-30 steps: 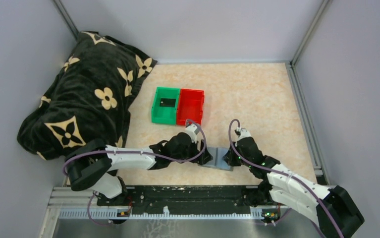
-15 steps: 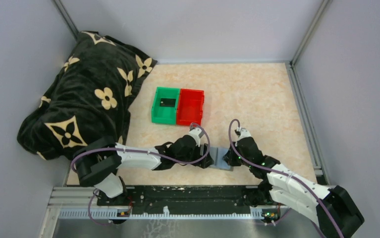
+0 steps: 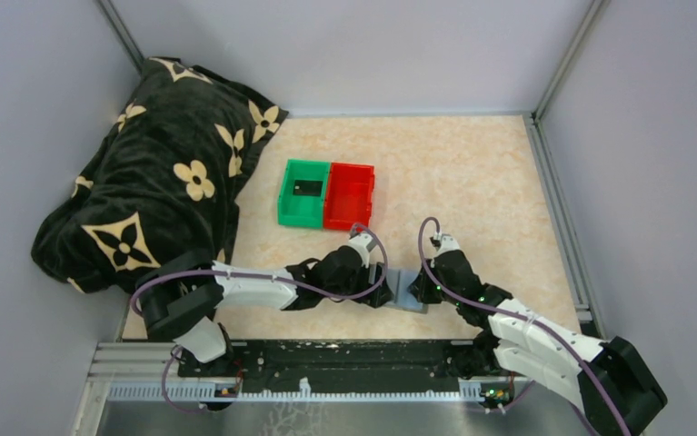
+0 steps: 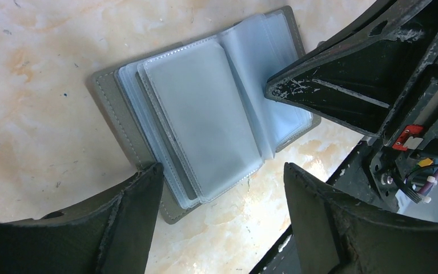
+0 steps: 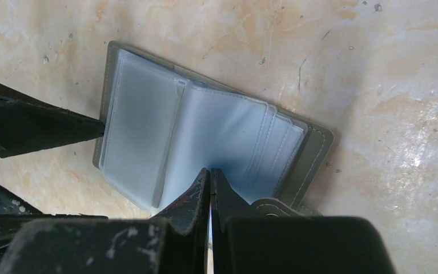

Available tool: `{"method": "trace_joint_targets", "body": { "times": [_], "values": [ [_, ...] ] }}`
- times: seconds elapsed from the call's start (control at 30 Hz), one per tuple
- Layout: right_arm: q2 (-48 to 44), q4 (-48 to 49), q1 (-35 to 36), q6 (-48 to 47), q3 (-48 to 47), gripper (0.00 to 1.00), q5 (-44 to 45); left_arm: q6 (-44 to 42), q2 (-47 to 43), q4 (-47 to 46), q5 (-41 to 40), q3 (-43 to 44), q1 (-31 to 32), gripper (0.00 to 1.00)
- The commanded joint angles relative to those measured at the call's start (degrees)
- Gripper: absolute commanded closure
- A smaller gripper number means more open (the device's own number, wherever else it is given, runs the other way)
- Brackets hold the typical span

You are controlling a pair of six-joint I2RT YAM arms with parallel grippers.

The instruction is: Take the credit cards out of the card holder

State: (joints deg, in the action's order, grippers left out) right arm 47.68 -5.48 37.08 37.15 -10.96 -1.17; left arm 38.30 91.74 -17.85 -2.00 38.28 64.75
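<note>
Tabletop of marbled beige, within grey walls, bears the open holder between wide left gripper and closed right gripper.

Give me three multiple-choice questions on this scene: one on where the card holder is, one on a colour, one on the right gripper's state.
1. Where does the card holder lie?
A) on the flowered blanket
B) on the table, between the left gripper and the right gripper
C) inside the red bin

2. What colour is the bin with a small dark card in it?
A) green
B) blue
C) yellow

3. How does the right gripper stand?
A) wide open
B) shut
C) out of view

Answers: 1 B, the top view shows it on the table between both arms' tips. 2 A, the card sits in the green bin. 3 B, the right wrist view shows its fingers pressed together.
</note>
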Motion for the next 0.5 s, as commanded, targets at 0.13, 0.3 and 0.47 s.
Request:
{"method": "trace_joint_targets", "body": {
  "times": [0.13,0.3,0.47],
  "values": [
    [0.71,-2.37,0.41,-0.36,-0.59,1.00,1.26,-1.74,-5.69,2.36,-0.97,0.87,0.29,0.17],
    [0.83,-2.41,0.39,-0.31,-0.68,1.00,1.26,-1.81,-4.72,0.17,1.48,1.49,0.29,0.17],
    [0.68,-2.56,0.42,-0.35,-0.73,1.00,1.24,-2.14,-2.37,0.09,1.85,2.55,0.29,0.17]
  ]
}}
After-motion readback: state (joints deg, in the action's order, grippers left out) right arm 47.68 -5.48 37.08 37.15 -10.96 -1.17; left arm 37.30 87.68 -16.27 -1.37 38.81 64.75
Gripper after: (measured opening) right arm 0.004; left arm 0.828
